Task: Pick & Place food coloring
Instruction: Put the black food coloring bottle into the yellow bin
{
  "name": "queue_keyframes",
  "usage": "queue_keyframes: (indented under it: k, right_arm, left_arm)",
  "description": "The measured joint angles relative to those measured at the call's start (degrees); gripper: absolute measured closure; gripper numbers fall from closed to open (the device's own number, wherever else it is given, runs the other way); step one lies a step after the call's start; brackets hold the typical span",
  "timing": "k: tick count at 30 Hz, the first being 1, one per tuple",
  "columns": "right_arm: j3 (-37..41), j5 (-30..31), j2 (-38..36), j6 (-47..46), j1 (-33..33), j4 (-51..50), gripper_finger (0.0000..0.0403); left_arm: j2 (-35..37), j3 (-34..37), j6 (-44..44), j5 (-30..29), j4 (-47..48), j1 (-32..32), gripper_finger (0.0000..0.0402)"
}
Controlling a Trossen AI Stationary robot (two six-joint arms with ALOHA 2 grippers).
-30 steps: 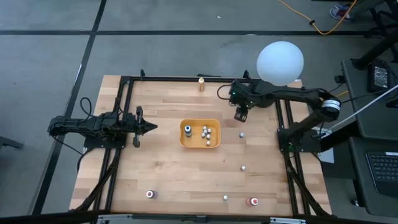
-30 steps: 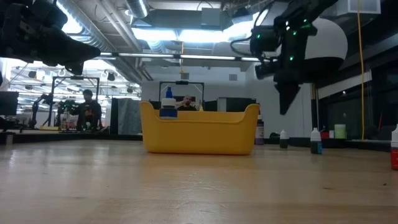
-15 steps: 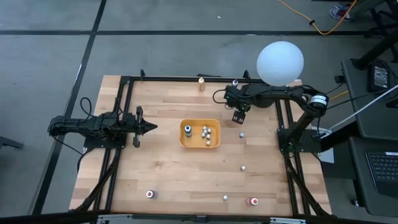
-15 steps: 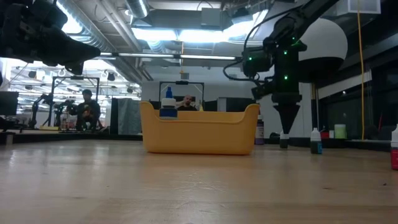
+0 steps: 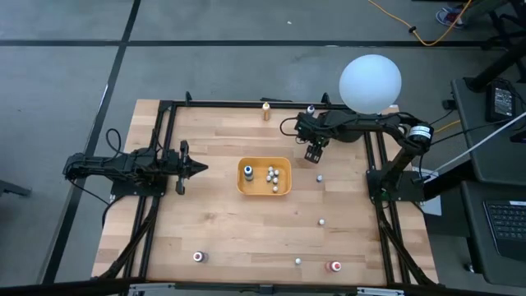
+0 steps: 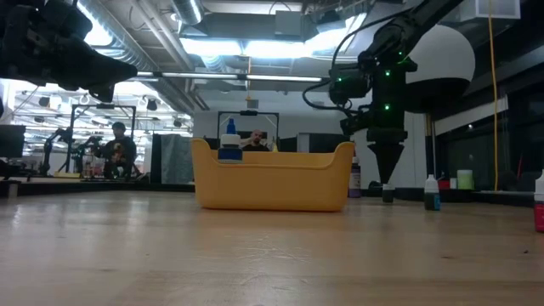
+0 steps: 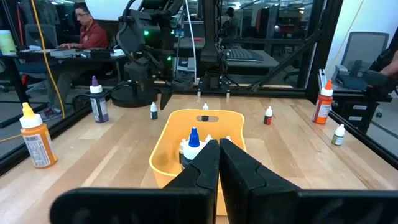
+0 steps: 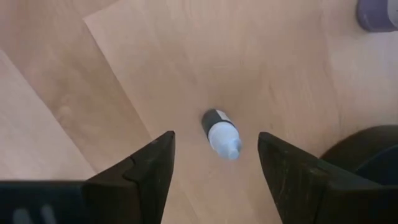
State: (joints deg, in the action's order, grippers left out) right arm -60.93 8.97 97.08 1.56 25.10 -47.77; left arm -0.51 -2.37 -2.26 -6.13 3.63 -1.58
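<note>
Your right gripper (image 5: 313,154) hangs over the far right part of the wooden table (image 5: 222,230), just right of the yellow tray (image 5: 264,177), and it points down. Its two fingers (image 8: 146,171) are spread wide apart and hold nothing. In the right wrist view you see one tiny food coloring bottle (image 8: 222,133) standing on the wood right between those open fingers, but they do not touch it. In the low view the tip of the right gripper (image 6: 385,170) sits just above a small white-capped bottle (image 6: 388,191) on the table. Another little bottle (image 5: 320,178) stands near it, a bit closer to you, and one more white bottle (image 5: 322,221) stands farther toward the near side. Several bottles already lie inside the yellow tray, with a blue-topped bottle (image 5: 247,172) at its left end. At the near edge you find a bottle at the left (image 5: 198,257), a small white one in the middle (image 5: 298,261) and a red bottle (image 5: 334,266) at the right. An orange bottle (image 5: 265,110) stands at the far edge. Your left gripper (image 5: 196,168) waits at the left side of the table, with its fingers (image 7: 205,163) pressed together and pointing at the tray.
</note>
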Motion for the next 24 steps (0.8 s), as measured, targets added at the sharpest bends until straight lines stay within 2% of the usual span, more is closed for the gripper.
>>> queue_keyframes:
  k: [10, 18, 24]
  right_arm:
    - [0.00, 0.04, 0.00, 0.02, 1.76, -0.20, 0.0176]
    - [0.00, -0.03, -0.03, 0.17, 2.51, -0.44, 0.0231]
    - [0.00, -3.92, -0.04, 0.31, 2.49, -0.33, 0.0268]
  left_arm:
    - [0.00, -0.02, 0.00, 0.00, -0.01, 0.00, 0.0395]
    - [0.00, -0.02, 0.00, 0.00, 0.01, 0.00, 0.0391]
    - [0.00, -0.02, 0.00, 0.00, 0.01, 0.00, 0.0395]
